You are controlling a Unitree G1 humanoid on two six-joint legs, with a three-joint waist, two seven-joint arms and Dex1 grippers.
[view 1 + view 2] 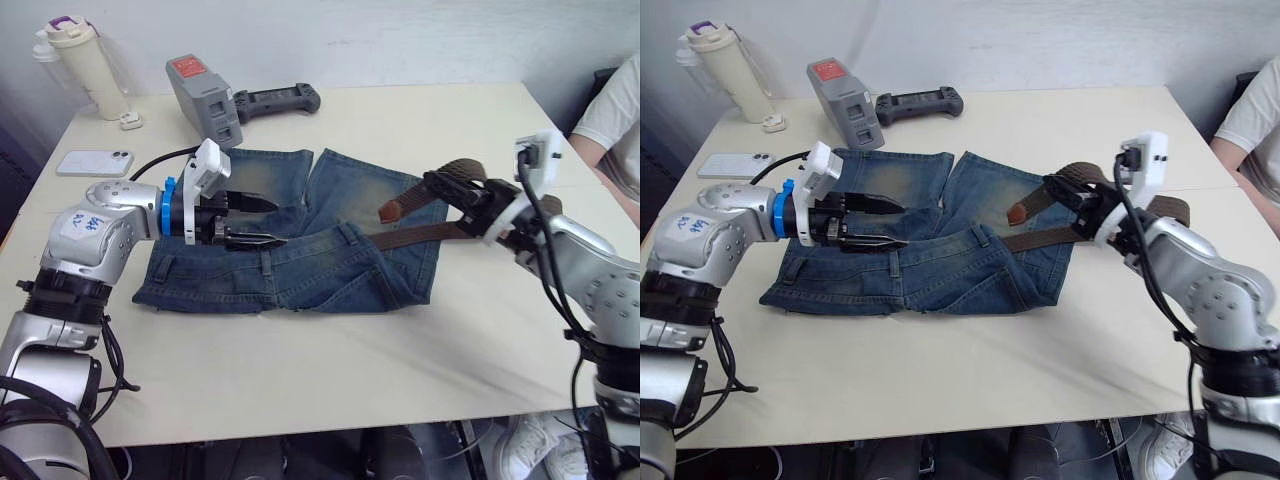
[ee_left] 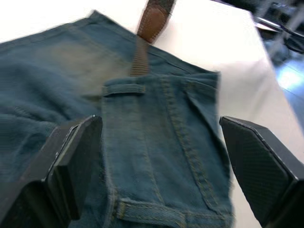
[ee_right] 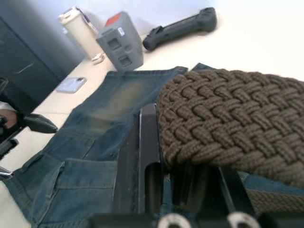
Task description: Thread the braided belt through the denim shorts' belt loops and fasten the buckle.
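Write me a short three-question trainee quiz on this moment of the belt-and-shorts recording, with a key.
1. True or false: the right gripper is shut on the braided belt.
2. Multiple choice: the left gripper is
A. shut on a belt loop
B. open, just above the denim shorts
C. resting on the white phone
3. Fill in: the belt's brown leather tip hangs over the ____.

Key:
1. True. The wrist view shows the woven strap pressed against the gripper.
2. B. Its two fingers stand apart with denim between them, near a belt loop.
3. Denim shorts.
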